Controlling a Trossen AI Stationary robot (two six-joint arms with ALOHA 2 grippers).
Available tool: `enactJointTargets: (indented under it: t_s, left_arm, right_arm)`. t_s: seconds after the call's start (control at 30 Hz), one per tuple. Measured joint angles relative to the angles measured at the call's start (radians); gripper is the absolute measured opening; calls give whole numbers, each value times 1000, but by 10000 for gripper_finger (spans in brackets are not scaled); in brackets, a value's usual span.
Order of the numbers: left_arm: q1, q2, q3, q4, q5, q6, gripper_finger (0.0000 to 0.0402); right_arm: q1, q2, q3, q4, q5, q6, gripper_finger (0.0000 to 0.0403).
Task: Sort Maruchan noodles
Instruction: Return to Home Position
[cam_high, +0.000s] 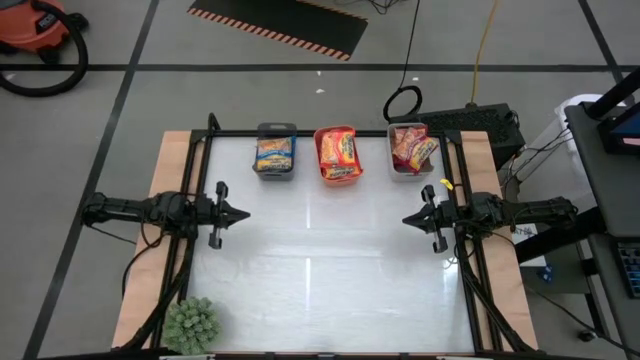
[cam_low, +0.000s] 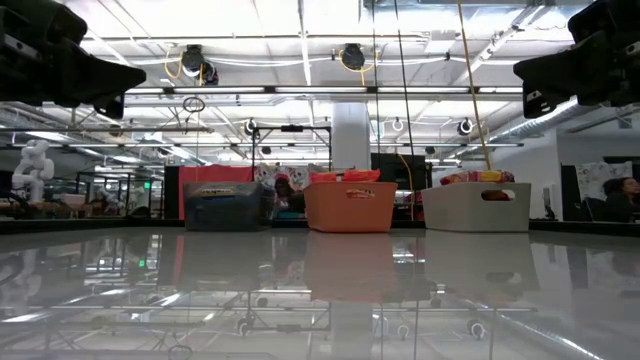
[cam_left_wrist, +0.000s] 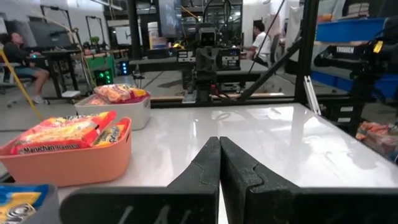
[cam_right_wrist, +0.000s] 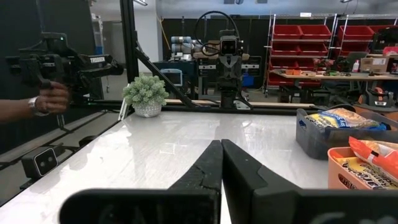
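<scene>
The brand name "Maruchan" can be read along the near edge of an orange-yellow crinkly plastic noodle packet (cam_left_wrist: 59, 134). This packet lies on top in a salmon-orange plastic bin (cam_left_wrist: 74, 163), seen from the left wrist view. Smaller words after the name are too small to read. The printing on the red-silver plastic packets (cam_left_wrist: 115, 93) and on the blue-yellow plastic packet (cam_left_wrist: 18, 198) is also illegible.

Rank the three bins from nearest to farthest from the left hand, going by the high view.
1. The dark bin, at the left end of the row, is nearest the left hand.
2. The orange bin stands in the middle of the row.
3. The light grey bin, at the right end, is farthest.
</scene>
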Motion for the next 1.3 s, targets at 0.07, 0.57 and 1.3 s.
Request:
enactJointTargets:
  t_s: [0.07, 0.57, 1.3]
  left_arm:
    - [0, 0, 0, 0, 0, 29, 1]
    - [0, 0, 0, 0, -1, 30, 1]
    - [0, 0, -3, 34, -4, 30, 1]
  right_arm:
    - [0, 0, 0, 0, 0, 0, 0]
    - [0, 0, 0, 0, 0, 0, 0]
    - [0, 0, 0, 0, 0, 0, 0]
